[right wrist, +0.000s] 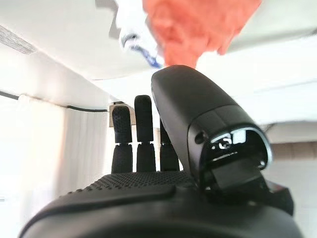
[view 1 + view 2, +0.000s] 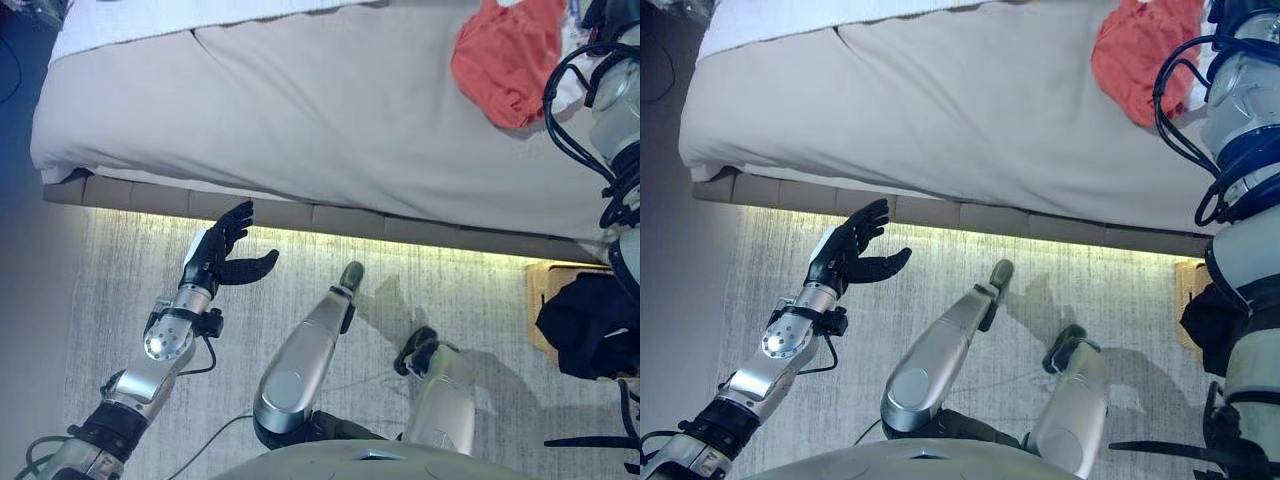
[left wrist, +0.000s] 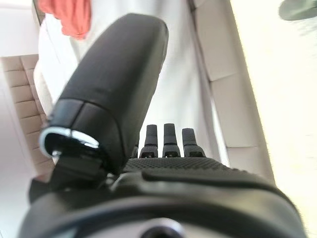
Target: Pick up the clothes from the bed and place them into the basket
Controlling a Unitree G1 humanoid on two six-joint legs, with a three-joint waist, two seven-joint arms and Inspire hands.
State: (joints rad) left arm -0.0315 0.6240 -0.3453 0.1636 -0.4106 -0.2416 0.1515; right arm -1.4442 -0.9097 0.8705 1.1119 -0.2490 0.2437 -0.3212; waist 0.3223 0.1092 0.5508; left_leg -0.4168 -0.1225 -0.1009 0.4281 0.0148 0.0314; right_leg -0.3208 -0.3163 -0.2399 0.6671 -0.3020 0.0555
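Observation:
An orange-red garment (image 2: 505, 60) lies crumpled on the beige bed (image 2: 300, 110) near its far right side. My right arm rises along the right edge toward it. In the right wrist view my right hand (image 1: 143, 148) has straight fingers and holds nothing, with the orange garment (image 1: 198, 25) just beyond them. My left hand (image 2: 225, 250) hangs open over the carpet, just short of the bed's front edge, empty. A tan basket (image 2: 545, 305) stands on the floor at the right with a black garment (image 2: 590, 325) in it.
White bedding (image 2: 150, 25) covers the bed's far left. A white and blue item (image 1: 136, 37) lies beside the orange garment. A lit strip runs under the bed's padded base (image 2: 300, 215). Grey carpet (image 2: 120, 300) lies in front.

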